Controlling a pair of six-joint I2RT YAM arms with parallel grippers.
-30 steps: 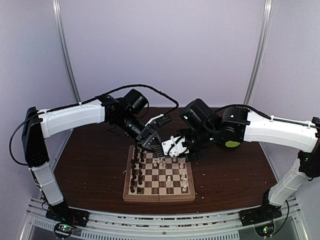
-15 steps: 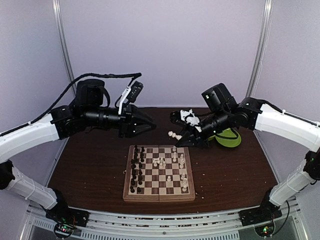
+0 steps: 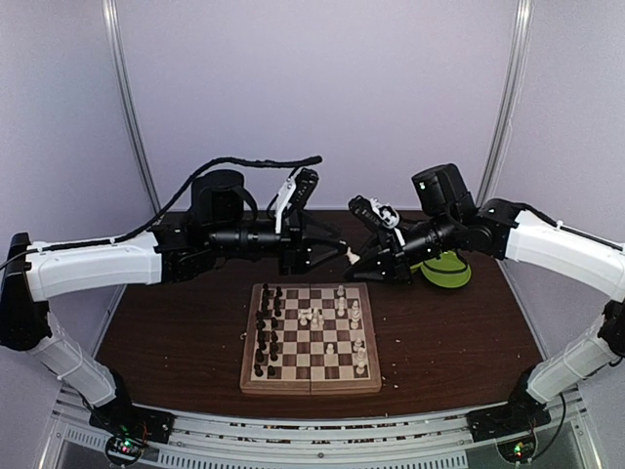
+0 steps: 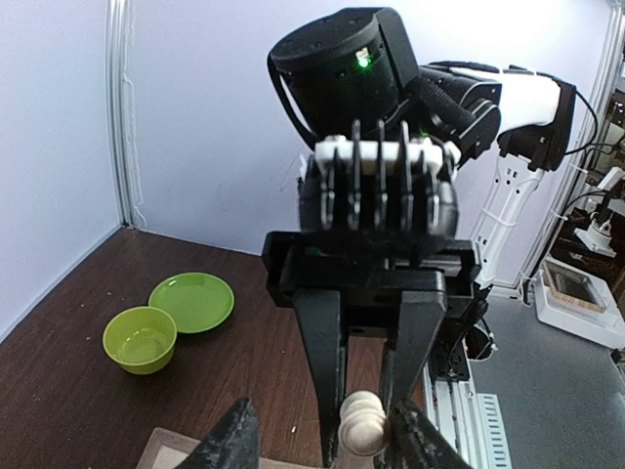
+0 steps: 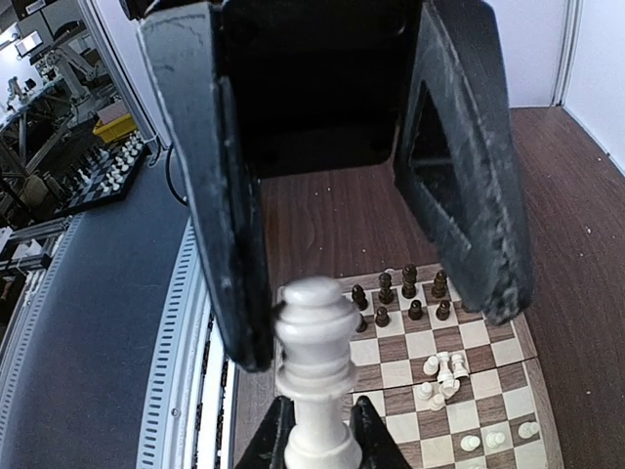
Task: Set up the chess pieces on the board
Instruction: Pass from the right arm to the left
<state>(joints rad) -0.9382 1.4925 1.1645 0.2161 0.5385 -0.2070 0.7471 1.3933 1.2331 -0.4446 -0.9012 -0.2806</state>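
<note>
The right fingers (image 5: 269, 445) are pinched on the base of a white chess piece (image 5: 317, 371) and hold it in the air, off the table (image 3: 176, 332) and near the far edge of the board (image 3: 311, 388). The piece's rounded head sticks out past the fingertips toward the other arm. The left fingers (image 5: 229, 215) face the right ones tip to tip and are spread wide, one on each side of the piece's head. One of them is just beside the head, and it cannot be told whether it touches.

Below both pairs of fingers, the dark chess pieces (image 3: 266, 332) stand in rows on the side of the board under the left arm. More white ones (image 3: 312, 318) lie in a loose cluster nearer the middle. Behind the right fingers, a green bowl (image 4: 140, 339) and a green plate (image 4: 191, 300) sit side by side on the table.
</note>
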